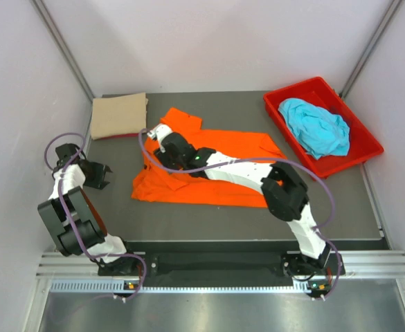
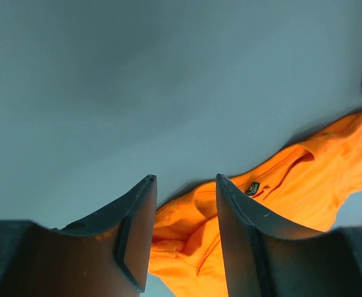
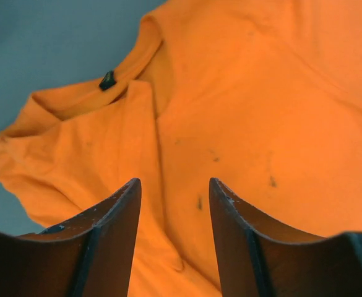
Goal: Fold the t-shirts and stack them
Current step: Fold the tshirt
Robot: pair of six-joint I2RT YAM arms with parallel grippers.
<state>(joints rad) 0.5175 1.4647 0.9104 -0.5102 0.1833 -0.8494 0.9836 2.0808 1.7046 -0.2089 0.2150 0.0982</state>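
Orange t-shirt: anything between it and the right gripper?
Nothing visible. The right gripper hangs directly over the orange t-shirt with its jaws apart. In the wrist view, only bare cloth shows in the gap between them.

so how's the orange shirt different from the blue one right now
The orange shirt lies spread on the table; the blue shirt is bunched up in the red bin. The right gripper hovers over the orange shirt; no arm is near the blue shirt. Neither is neatly folded yet.

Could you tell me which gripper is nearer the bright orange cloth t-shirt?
Right. The right gripper is over the orange t-shirt; the left gripper is off to its side.
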